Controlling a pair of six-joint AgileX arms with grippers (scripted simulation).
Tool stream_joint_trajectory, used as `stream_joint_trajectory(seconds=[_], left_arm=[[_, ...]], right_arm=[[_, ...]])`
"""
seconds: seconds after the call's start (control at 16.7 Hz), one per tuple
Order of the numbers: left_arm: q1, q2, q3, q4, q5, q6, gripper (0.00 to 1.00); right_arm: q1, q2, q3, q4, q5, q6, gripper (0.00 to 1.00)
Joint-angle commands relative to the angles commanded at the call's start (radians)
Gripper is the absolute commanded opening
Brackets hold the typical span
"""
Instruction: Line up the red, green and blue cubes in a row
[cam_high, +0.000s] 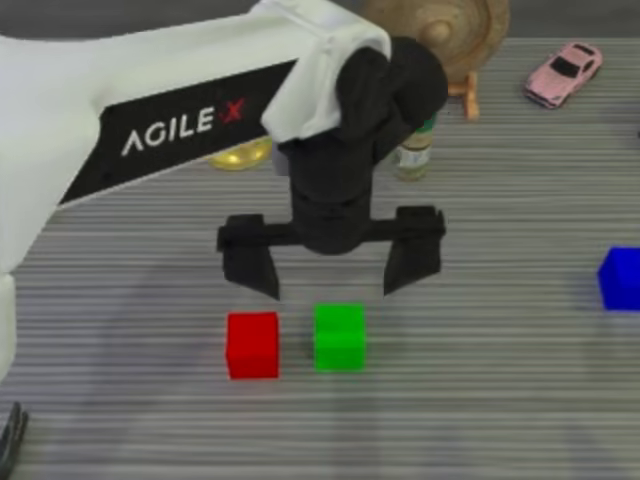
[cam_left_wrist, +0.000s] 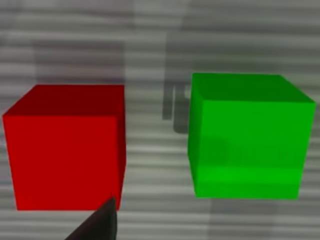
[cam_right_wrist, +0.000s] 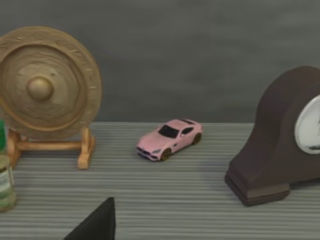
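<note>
White left arm (cam_high: 150, 90) w/ black AGILEX panel, black end effector (cam_high: 332, 268).

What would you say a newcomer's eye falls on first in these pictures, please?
Probably the left arm's gripper, jaws open, hanging above the red cube and green cube, which sit side by side with a small gap near the table's middle. Next, the blue cube alone at the table's right edge. At the back stand a wooden gong, a pink toy car and a dark mantel clock.

striped table (cam_high: 520, 400), red cube (cam_high: 253, 345), green cube (cam_high: 340, 338), blue cube (cam_high: 621, 278)
</note>
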Motion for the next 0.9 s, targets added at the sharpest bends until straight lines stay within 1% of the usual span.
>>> stream_joint_trajectory(seconds=[0.18,0.36,0.6,0.9], left_arm=[[0.058,-0.123,-0.114,0.082,-0.006,0.031,1.0],[0.151,-0.329,-0.3,0.201,-0.012,0.082,1.0],[0.307,-0.688,-0.625,0.397,-0.017,0.185,1.0],[0.506,-1.199,-1.069,0.666,-0.014,0.368,1.0]], right_arm=[[0.006,0.115,0.109,-0.078,-0.001,0.012,1.0],[0.013,0.31,0.27,-0.197,-0.001,0.028,1.0],[0.024,0.69,0.536,-0.402,0.002,0.055,1.0],[0.04,1.2,0.876,-0.676,0.005,0.088,1.0]])
